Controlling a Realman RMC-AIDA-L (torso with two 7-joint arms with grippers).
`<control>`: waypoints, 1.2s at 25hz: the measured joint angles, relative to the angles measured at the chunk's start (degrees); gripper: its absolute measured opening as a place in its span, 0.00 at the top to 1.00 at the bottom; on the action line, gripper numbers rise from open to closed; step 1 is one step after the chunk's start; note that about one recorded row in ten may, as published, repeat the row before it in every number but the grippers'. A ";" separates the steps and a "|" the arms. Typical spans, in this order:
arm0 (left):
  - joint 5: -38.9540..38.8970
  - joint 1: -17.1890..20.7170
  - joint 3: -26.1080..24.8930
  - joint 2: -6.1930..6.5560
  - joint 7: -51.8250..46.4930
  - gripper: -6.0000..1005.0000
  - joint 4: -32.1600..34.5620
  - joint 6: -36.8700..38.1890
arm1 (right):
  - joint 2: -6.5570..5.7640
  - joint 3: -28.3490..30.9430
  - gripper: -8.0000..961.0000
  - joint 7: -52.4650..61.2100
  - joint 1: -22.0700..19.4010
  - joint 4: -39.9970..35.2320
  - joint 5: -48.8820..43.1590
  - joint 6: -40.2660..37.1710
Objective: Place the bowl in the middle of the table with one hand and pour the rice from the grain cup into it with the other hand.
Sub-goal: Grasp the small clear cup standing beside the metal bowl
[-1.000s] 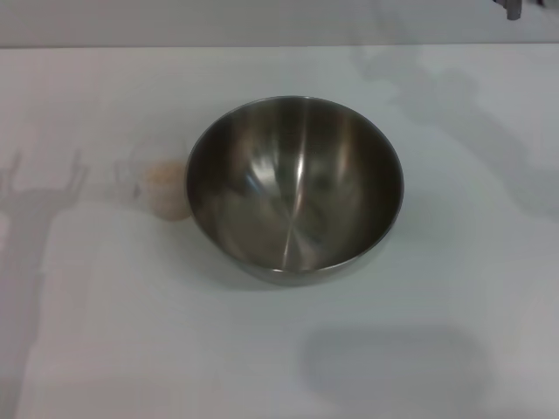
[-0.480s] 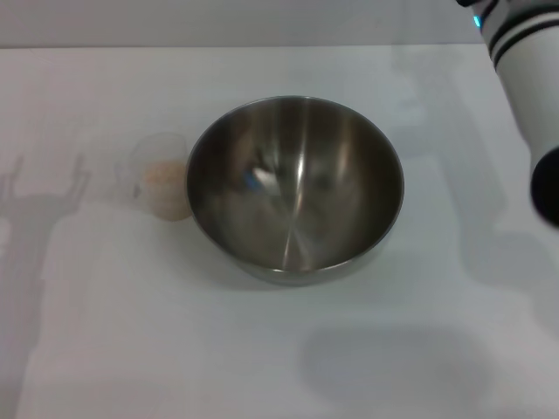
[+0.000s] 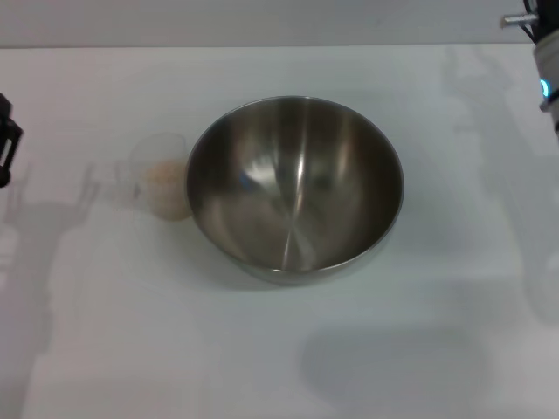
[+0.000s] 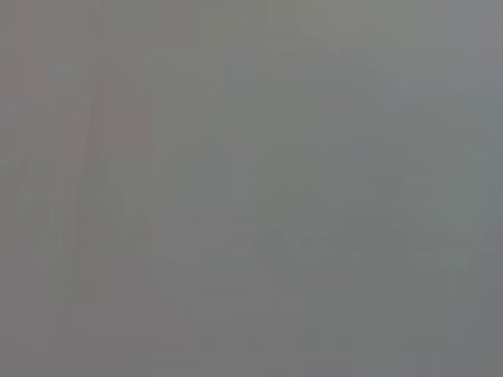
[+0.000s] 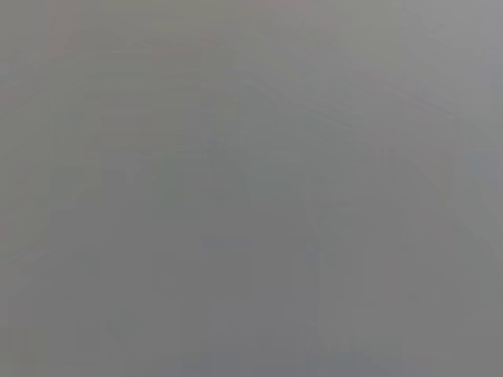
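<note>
- While the bowl (image 3: pixel 294 188) sits upright near the centre of the frame in the head view, its brushed steel inside shows bare, with only reflections in it; it rests on the white surface (image 3: pixel 131 332).
- Just left of the bowl stands the grain cup (image 3: pixel 160 183), clear plastic, upright; its wall looks to be touching or nearly touching the bowl's rim, though which of the two cannot be told.
- Inside the cup lies the rice (image 3: pixel 164 177), a pale beige heap filling the lower part.
- At the left edge of the frame, about level with the cup, a dark part of the left gripper (image 3: pixel 7 140) pokes in; it is well apart from the cup, and whether its fingers are open or closed cannot be told.
- At the upper right corner a white part of the right arm (image 3: pixel 546 61) with a small blue light is in view; a dark part of its gripper shows at the top edge.
- Soft shadows fall on the surface at the left side and the lower middle of the frame.
- Both wrist views show only a flat grey field; nothing can be made out in them.
</note>
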 joint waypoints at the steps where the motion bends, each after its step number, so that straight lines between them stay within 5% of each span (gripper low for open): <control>1: -0.09 0.35 0.85 0.00 1.41 0.27 -0.50 -0.20 | -0.05 0.01 0.58 1.99 0.26 1.59 -0.13 -0.34; 6: -0.40 2.76 3.46 -0.02 9.83 0.27 -5.60 -3.09 | -0.13 -0.20 0.58 2.47 0.26 5.18 -0.34 -2.44; 13: -5.70 6.10 4.40 -0.10 23.49 0.27 -16.28 -13.35 | -0.48 0.70 0.41 1.75 0.98 5.98 -0.40 -2.72; 30: -10.55 7.47 10.65 -0.12 26.95 0.28 -21.03 -17.27 | -1.44 1.48 0.37 1.44 2.94 8.05 -0.45 -2.54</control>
